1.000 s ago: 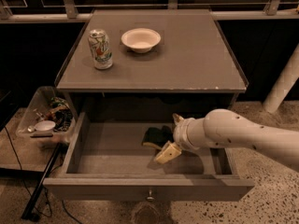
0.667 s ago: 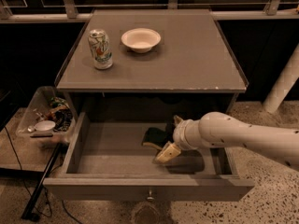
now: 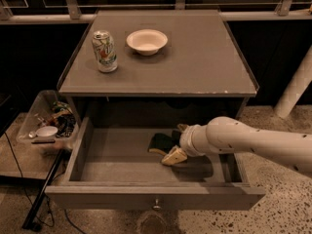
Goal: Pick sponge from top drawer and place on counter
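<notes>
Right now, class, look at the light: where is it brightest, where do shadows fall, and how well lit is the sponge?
Camera view: brightest on the floor at the lower right; on the counter, can and bowl cast small shadows; the counter's overhang darkens the drawer's back; the sponge lies dim on the drawer floor beside the gripper, low in the drawer; background nearly black.

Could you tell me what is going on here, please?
A robot arm is reaching into the open top drawer, with its gripper down at the sponge lying on the drawer floor. The sponge has not yet been lifted out. Up on the counter stand a soda can and a white bowl.
</notes>
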### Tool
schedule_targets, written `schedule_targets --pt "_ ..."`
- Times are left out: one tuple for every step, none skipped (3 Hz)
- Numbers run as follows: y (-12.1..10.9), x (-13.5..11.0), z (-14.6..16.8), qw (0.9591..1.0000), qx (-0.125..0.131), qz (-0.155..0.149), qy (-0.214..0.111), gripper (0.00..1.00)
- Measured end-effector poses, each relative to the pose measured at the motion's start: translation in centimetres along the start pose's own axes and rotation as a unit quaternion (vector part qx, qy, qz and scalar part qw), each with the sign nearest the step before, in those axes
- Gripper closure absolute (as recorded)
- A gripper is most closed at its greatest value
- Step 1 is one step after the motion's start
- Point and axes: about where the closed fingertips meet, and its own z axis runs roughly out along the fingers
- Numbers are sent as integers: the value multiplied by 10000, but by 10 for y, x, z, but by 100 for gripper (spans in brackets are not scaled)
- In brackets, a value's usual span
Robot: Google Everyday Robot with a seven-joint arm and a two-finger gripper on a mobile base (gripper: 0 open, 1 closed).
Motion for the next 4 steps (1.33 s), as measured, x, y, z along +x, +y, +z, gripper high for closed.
schedule_targets --pt "0 0 0 10000 0 0 0 41" --pt "0 0 0 10000 0 0 0 64" --pt "0 0 0 10000 -1 0 0 88" --pt "0 0 0 10000 -1 -1 0 100"
